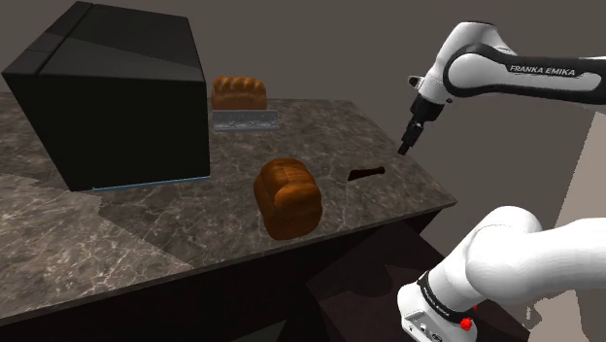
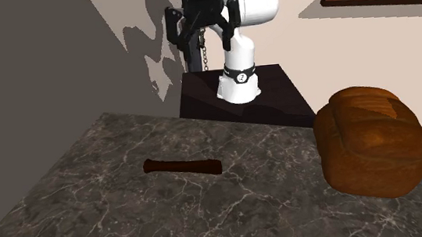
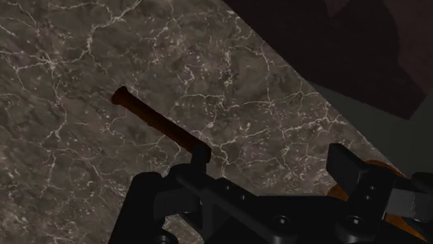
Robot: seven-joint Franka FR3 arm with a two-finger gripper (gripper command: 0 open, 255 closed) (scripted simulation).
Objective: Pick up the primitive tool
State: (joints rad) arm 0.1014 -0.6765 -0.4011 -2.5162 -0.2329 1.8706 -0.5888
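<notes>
Shoulder view, centre right: gripper point(image 1: 406, 148), jaws apart, hangs near the tool point(image 1: 367, 174); a skewed descent could knock it off the desk point(image 1: 146, 233).

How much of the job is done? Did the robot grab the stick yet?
Not yet. Done so far: the gripper hangs in the air close to the dark stick tool, with its fingers apart, ready. In hand: nothing, as the tool lies flat on the marbled counter, untouched. Left: come down over the stick, close the fingers on it and lift it off the counter.
</notes>
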